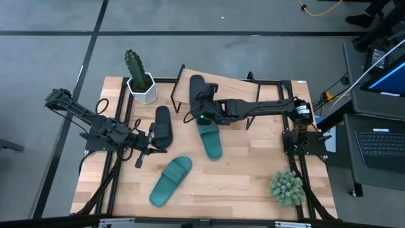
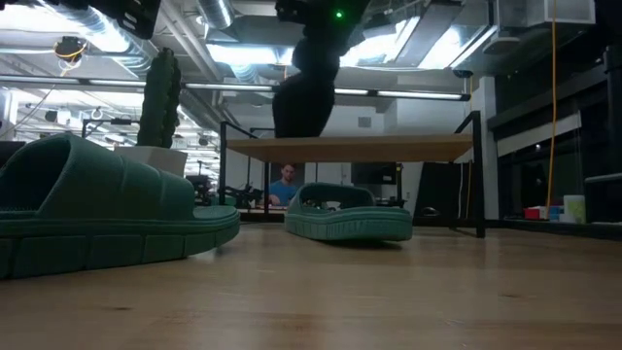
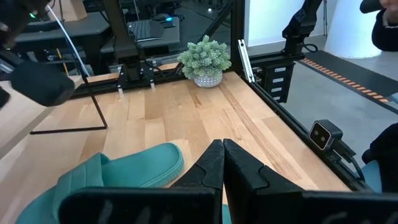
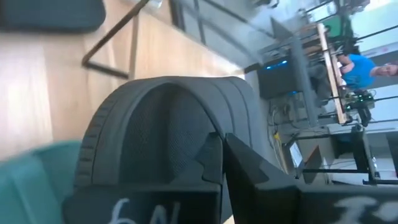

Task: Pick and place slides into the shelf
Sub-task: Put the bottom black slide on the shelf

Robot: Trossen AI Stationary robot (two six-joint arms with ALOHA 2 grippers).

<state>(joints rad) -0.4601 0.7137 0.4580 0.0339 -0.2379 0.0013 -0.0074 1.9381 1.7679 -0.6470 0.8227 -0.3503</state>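
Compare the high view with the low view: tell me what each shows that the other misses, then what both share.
Only the high view shows the left claw, shut and empty beside a black slide lying on the table, and the succulent near the right corner. Only the low view shows a person in the room behind. Both show the two teal slides, the cactus in its white pot, and the right claw shut on the lifted slide.
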